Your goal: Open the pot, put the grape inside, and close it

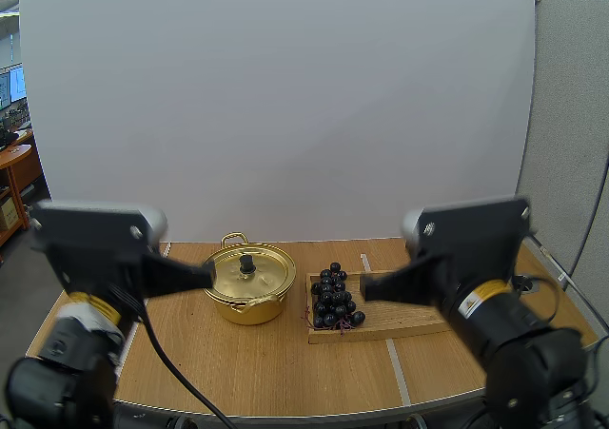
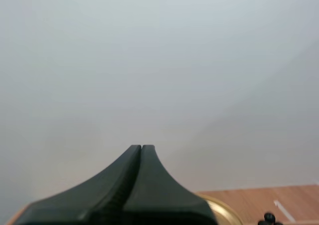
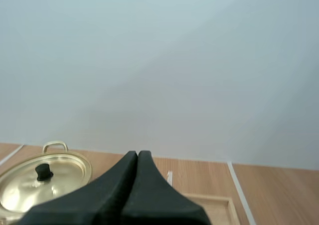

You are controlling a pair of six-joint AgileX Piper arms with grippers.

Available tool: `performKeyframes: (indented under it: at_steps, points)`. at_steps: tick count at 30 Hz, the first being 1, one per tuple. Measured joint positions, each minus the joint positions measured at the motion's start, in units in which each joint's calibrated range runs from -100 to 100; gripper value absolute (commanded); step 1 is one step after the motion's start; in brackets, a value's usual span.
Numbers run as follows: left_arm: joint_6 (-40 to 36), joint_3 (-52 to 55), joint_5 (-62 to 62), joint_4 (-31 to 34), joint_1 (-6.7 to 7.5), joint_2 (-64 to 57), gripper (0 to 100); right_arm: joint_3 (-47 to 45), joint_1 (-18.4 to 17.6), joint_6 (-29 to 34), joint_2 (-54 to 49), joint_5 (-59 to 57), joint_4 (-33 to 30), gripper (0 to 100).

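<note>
one pot (image 1: 249,301), lid (image 1: 265,275) on, centre of table (image 1: 266,367). one grape bunch (image 1: 335,298) at left end of one tray (image 1: 404,321), just beside. open wood along near edge. left gripper (image 1: 210,275), right gripper (image 1: 363,289): both closed tight, holding nothing.

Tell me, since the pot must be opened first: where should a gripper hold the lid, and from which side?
Best the black knob at the centre of the lid, from straight above: it stands upright, proud of the gold dome, the one narrow part to pinch. The left gripper is nearest.

Left wrist view: pot (image 2: 225,212) mostly behind left claw (image 2: 141,147); grapes (image 2: 269,218) cut by frame edge.
</note>
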State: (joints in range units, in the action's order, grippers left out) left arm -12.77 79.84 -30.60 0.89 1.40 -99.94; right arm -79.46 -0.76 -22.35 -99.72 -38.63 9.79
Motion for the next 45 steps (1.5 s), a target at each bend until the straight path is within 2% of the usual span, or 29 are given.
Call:
performKeyframes:
  at_steps: [3, 4, 9, 15, 22, 33, 45]
  points:
    - [0.00, -5.45, 0.00, 0.00, 0.00, -0.06, 0, 8.32, 0.00, 0.00, -0.11, -1.04, 0.00, 0]
    - [0.00, -10.34, 0.36, 0.00, 0.00, 0.00, 0, 10.61, 0.00, 0.00, -0.11, -1.22, 0.00, 0]
    - [0.00, -21.95, -0.29, 0.00, 0.00, -0.06, 0, 19.69, 0.00, 0.00, -0.16, -1.64, 0.00, 0]
    - [0.00, -28.25, -6.38, 0.00, 0.00, -0.06, 0, 24.67, 0.00, 0.00, -0.28, -1.49, -0.35, 0]
    - [0.86, -30.43, -14.79, 0.00, 0.00, 0.81, 0, 25.68, 0.00, 0.00, -0.14, -3.04, -0.91, 0]
    - [1.49, -37.29, -27.44, 0.11, 0.00, 24.21, 0, 32.15, 0.00, 2.32, 15.31, -19.04, -1.26, 0]
    - [2.37, -44.39, -36.80, -0.35, 0.00, 44.89, 0, 35.70, 0.00, 2.50, 35.38, -27.16, -1.38, 0]
